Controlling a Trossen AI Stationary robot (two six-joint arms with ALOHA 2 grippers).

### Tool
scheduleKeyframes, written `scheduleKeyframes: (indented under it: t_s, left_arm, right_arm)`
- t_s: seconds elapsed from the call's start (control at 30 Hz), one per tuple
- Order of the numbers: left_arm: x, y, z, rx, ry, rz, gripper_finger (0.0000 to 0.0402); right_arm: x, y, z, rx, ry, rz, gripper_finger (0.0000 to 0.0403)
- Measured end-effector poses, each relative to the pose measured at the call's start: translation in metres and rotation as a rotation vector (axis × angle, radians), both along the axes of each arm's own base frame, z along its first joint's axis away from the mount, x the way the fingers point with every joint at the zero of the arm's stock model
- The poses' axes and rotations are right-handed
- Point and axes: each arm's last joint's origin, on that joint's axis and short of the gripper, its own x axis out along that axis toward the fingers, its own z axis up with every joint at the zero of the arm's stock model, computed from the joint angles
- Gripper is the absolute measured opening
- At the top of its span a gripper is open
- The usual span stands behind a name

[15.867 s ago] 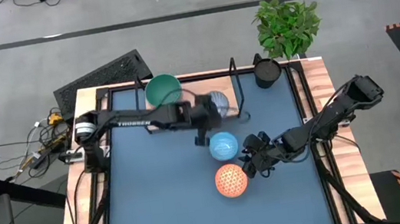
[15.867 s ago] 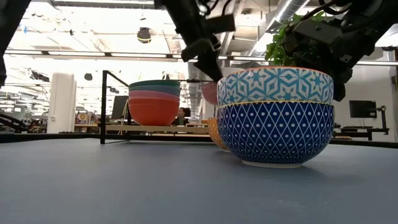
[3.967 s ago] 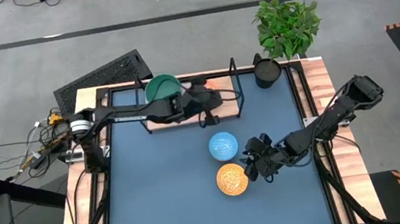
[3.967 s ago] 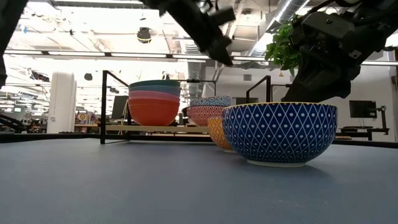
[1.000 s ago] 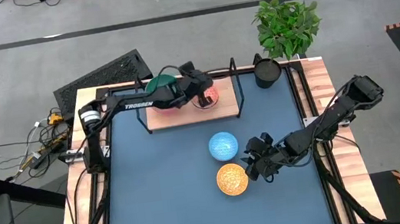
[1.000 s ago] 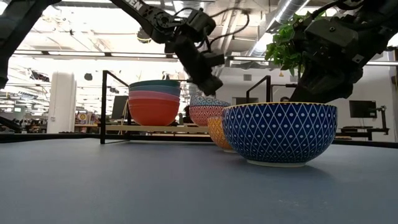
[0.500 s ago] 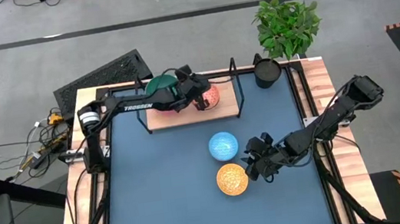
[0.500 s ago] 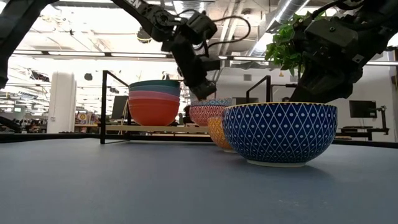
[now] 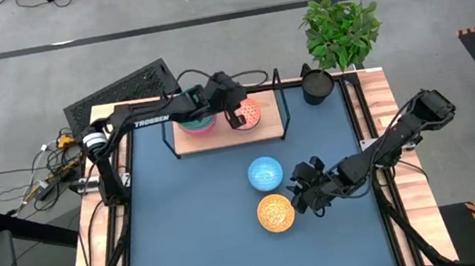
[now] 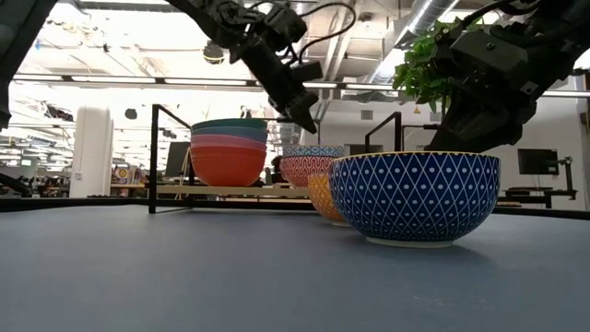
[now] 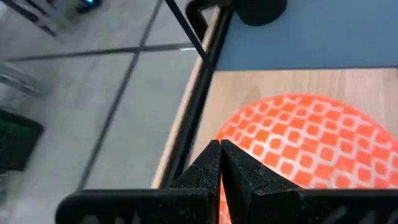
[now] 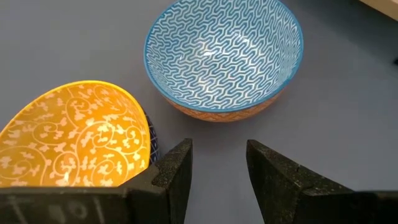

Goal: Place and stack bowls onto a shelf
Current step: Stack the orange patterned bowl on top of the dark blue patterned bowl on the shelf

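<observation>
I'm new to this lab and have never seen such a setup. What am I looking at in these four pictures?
Two dark robot arms work at a blue table. One picture looks straight down, one looks level across the tabletop, and two come from cameras on the wrists. The left gripper, shut and empty, hangs over a red-patterned bowl on the wooden shelf, beside a stack of bowls. The right gripper, open and holding nothing, waits by an orange-lined bowl and a blue-lined bowl on the table. A black cup and plant stand at the far corner.
</observation>
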Motion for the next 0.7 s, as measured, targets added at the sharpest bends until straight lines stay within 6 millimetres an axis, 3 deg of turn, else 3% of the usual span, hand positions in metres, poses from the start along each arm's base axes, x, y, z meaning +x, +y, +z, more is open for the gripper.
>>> scheduleKeyframes:
  t_s: [0.37,0.7]
  left_arm:
    - [-0.006,0.015,0.0,-0.043,-0.024,-0.044,0.0]
    - [-0.004,0.016,-0.003,-0.013,-0.017,-0.034,0.0]
  right_arm:
    - [0.001,-0.003,0.0,-0.001,0.0,-0.014,0.0177]
    - [0.004,-0.011,0.0,-0.001,0.0,-0.047,0.0177]
